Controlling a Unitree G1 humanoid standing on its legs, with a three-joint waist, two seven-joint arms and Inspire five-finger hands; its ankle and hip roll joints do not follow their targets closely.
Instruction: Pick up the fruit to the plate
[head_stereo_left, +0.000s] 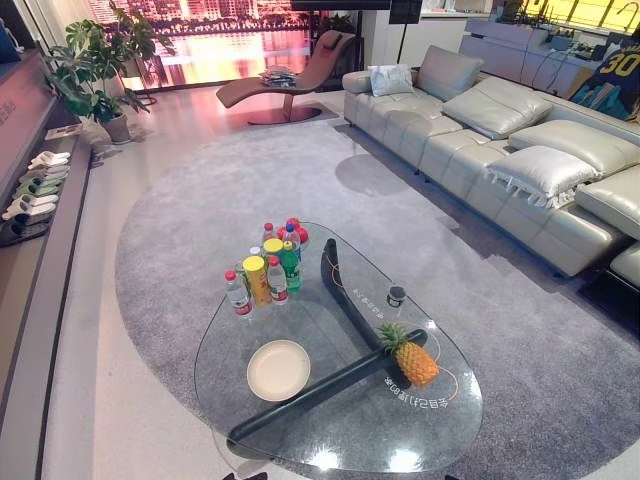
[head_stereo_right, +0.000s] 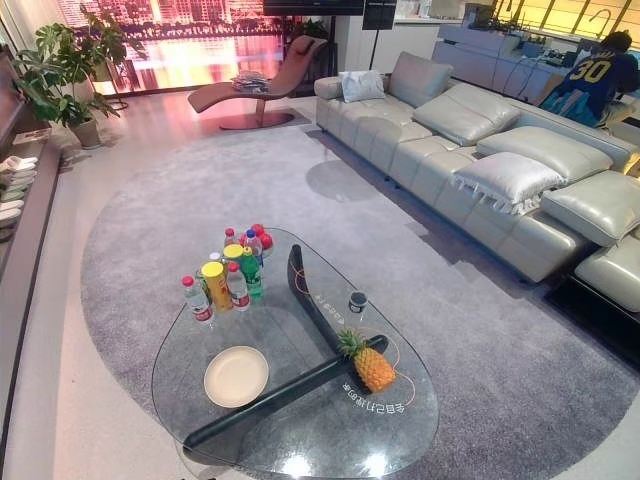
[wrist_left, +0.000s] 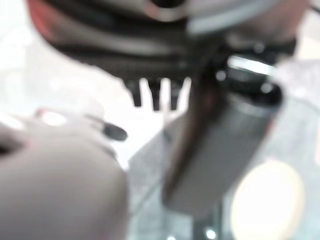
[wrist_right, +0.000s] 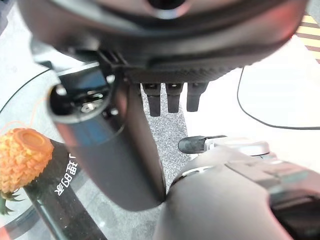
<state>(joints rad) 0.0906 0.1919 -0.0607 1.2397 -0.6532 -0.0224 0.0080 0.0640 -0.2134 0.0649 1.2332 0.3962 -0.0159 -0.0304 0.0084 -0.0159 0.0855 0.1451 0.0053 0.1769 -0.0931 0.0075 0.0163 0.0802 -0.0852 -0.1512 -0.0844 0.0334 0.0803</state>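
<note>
pineapple (head_stereo_left: 409, 358) lying near-right on table (head_stereo_left: 340, 440), axis angling far-left | plate (head_stereo_left: 278, 370) sitting left | right hand (wrist_right: 170, 97) nearer, hanging relaxed, empty | left hand (wrist_left: 155, 92) likewise

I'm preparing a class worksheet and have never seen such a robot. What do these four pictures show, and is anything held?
Two pictures come from a humanoid robot's head cameras, looking down at an oval glass coffee table. On it lie a round cream plate, an orange pineapple with green leaves, a cluster of bottles and cans and a small dark cup. The other two come from wrist cameras: the left hand and right hand, fingers straight, holding nothing.
</note>
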